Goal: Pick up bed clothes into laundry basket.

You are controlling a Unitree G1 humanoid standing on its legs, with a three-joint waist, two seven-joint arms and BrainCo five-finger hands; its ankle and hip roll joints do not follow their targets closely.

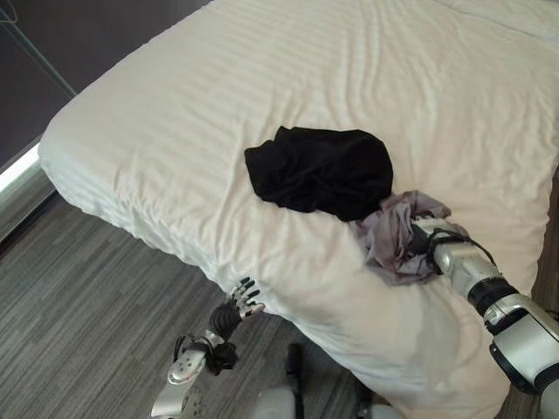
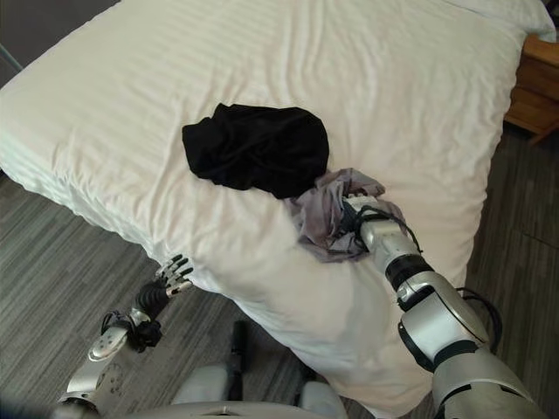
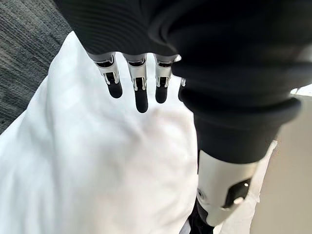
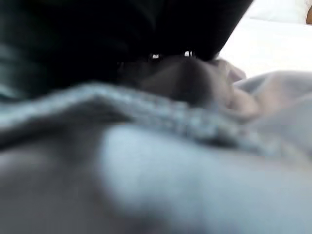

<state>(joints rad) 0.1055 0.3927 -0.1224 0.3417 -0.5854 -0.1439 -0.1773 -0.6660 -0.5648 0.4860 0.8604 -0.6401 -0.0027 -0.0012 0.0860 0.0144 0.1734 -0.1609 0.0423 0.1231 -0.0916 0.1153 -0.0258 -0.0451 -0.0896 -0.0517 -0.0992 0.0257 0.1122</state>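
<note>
A crumpled black garment lies in the middle of the white bed. Touching its near right side is a bunched grey-lilac garment, close to the bed's right edge. My right hand is pushed into that grey cloth, which covers it. Seen from the right wrist, the grey garment folds right up against the hand. My left hand hangs low at the bed's near edge, open, its fingers straight above the white cover and holding nothing.
The bed's near corner overhangs grey striped carpet. A wooden nightstand stands off the bed's far right side. A pillow edge shows at the top right. A dark wall and light strip run along the left.
</note>
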